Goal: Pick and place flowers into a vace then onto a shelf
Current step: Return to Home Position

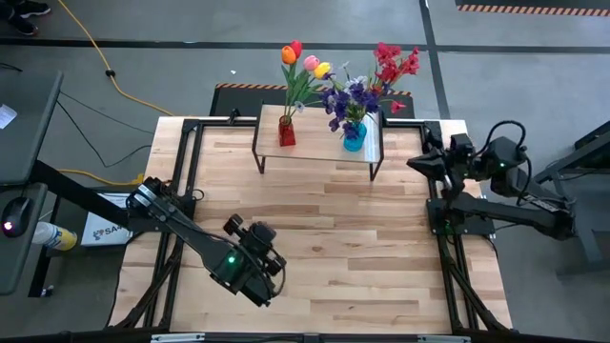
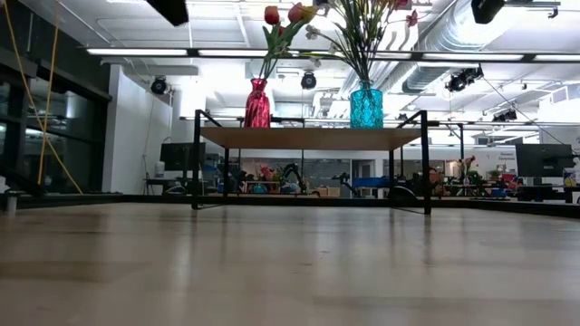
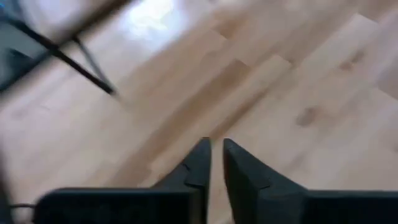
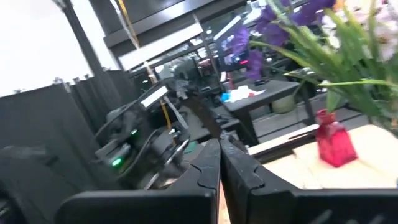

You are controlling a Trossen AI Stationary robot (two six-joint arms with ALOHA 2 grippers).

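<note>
Hovering off shelf (image 1: pixel 315 145), left gripper (image 3: pixel 214 144), right gripper (image 4: pixel 219 142) (vased flowers (image 1: pixel 357 95) atop)

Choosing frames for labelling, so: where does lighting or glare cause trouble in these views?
Low view: bright ceiling lights backlight the red vase and blue vase on the shelf. Left wrist view: a glare patch whitens the tabletop. High view: even light, no harsh shadows.

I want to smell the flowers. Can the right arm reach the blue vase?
Probably yes. The right gripper hangs beside the shelf, at the end where the blue vase stands, with nothing between them.
</note>
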